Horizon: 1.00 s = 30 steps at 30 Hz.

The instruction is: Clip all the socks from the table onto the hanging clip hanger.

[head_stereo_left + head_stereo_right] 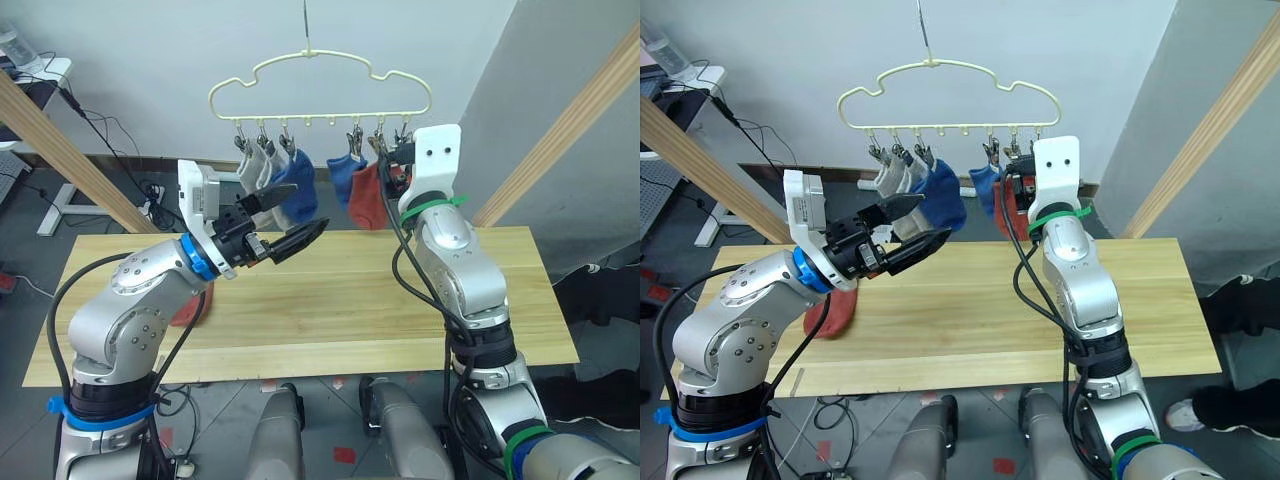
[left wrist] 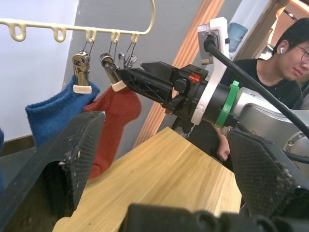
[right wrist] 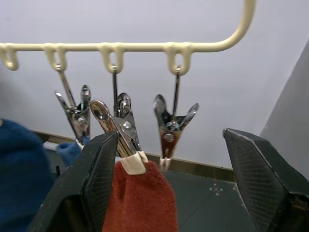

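Jaws wide around hung rust-red sock

We see rust-red sock on desk mostly hidden behind left arm; hanging red sock partly covered by right tool.

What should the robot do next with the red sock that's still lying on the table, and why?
Probably lower the left gripper to that rust-red sock and pinch it. Its fingers are open and hold nothing, and the sock lies on the table just under that arm. The clip hanger already carries five socks, and its last clip, at the right gripper, is free.
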Motion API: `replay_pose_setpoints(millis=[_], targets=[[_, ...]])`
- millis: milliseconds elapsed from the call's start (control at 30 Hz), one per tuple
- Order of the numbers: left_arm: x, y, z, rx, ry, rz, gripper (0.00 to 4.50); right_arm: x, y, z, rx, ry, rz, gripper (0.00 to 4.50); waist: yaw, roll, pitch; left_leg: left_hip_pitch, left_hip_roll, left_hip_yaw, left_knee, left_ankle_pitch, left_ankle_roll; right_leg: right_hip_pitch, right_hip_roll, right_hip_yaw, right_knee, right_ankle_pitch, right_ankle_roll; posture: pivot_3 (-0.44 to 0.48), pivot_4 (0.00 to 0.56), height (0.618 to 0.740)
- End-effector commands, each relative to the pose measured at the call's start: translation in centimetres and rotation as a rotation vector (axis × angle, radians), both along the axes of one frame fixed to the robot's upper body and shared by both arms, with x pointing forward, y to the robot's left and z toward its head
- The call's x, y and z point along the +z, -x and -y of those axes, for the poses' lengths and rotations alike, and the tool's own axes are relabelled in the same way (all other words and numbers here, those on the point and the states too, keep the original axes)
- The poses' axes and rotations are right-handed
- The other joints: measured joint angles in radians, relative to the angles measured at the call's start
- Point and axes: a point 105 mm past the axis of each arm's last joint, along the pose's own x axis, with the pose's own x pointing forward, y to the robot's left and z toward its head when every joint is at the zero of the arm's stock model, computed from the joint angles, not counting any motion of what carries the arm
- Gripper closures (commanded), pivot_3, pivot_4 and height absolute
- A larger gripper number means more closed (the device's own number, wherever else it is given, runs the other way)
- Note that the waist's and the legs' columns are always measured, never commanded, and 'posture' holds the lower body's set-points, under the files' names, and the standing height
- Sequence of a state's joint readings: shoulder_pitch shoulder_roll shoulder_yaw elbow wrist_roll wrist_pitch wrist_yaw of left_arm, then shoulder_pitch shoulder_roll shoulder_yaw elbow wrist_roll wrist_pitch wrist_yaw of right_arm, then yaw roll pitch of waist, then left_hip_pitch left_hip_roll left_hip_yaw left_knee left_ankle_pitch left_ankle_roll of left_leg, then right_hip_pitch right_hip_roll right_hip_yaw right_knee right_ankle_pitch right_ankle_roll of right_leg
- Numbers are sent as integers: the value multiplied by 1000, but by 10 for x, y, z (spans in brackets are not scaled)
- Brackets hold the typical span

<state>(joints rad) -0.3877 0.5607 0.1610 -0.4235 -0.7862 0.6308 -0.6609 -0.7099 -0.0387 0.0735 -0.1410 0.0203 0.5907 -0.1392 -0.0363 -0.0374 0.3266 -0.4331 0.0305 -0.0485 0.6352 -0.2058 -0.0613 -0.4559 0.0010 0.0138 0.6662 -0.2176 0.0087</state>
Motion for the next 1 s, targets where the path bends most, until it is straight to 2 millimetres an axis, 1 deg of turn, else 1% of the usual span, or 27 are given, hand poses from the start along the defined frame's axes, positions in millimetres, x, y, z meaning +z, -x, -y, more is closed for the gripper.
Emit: replay_pose_setpoints(millis=[33,367,433,533,733,833,1000], targets=[[7,8,6,-24,2,42,0,21,3,2,-19,-21,85,880,1,0,0,0,0,0,0,0,0,0,0,0,0,0,0,14,302,740],[6,6,5,-17,3,41,0,19,0,0,-19,-26,82,880,4,0,0,0,0,0,1,0,0,0,0,0,0,1,-2,16,302,740],[5,5,5,-18,3,39,0,15,-4,-4,-13,-30,58,880,4,0,0,0,0,0,1,0,0,0,0,0,0,1,-2,14,300,740],[5,4,6,-18,3,41,0,12,-8,-3,-28,-34,42,880,4,0,0,0,0,0,1,0,0,0,0,0,1,2,-3,15,300,740],[5,4,8,-17,7,45,0,15,-15,1,-74,-31,54,880,5,0,0,0,0,0,1,0,0,0,0,0,1,2,-4,19,299,740],[4,5,9,-17,9,44,0,19,-17,6,-119,-31,70,880,5,0,0,0,0,0,1,0,0,0,0,0,1,2,-4,25,298,740],[3,4,7,-13,10,44,0,20,-17,6,-126,-31,78,880,5,0,0,0,0,0,1,0,0,0,0,0,1,2,-4,25,294,740]])
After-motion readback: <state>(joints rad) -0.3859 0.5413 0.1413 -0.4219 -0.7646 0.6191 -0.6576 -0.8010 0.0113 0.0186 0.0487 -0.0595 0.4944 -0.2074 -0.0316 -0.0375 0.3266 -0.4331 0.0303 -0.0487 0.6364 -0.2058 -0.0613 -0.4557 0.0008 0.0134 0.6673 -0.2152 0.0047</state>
